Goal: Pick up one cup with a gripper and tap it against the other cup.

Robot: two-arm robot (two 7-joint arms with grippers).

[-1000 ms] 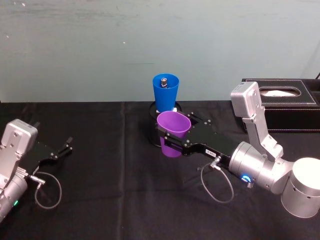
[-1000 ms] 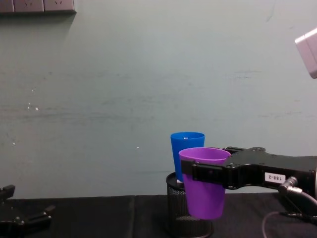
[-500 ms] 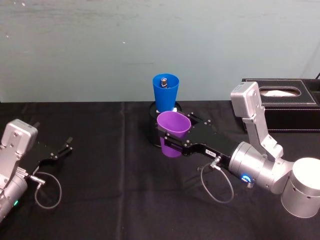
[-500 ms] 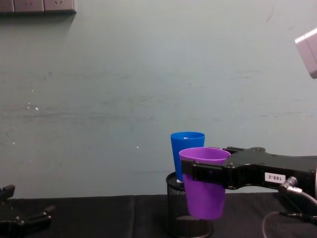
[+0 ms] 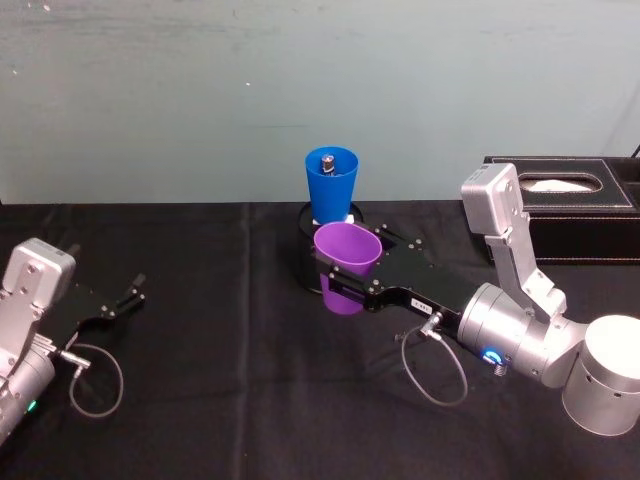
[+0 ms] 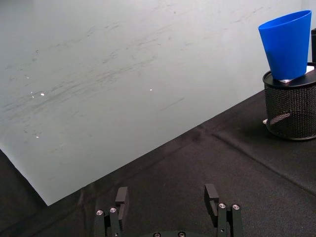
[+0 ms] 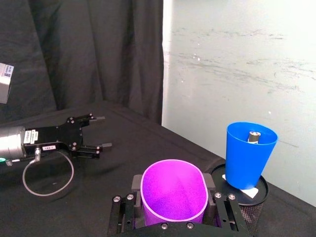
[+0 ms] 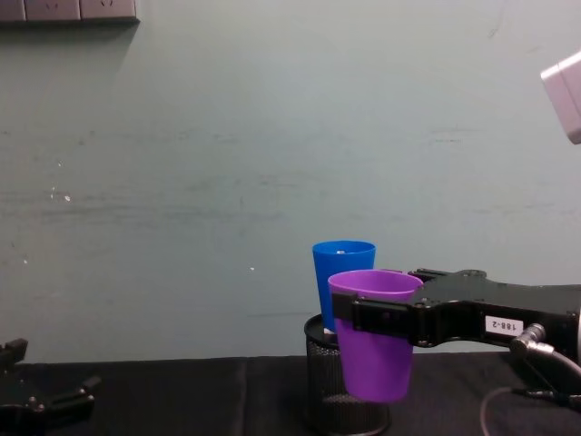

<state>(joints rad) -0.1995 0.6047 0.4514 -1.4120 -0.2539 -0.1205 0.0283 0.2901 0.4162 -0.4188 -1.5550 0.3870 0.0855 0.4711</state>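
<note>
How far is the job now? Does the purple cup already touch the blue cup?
Done: the purple cup is lifted off the table, gripped by the right end effector. In hand: it hangs just in front of the blue cup, which stands on the black mesh holder; the right wrist view shows a gap between them. Left: the tap itself. The left end effector rests open at the far left.

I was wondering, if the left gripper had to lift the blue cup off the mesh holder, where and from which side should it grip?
Probably the side wall just below the rim, from the robot's left. The blue cup stands upright and widens upward, so a grip there would wedge under the flare; the right gripper with the purple cup crowds its front.
</note>
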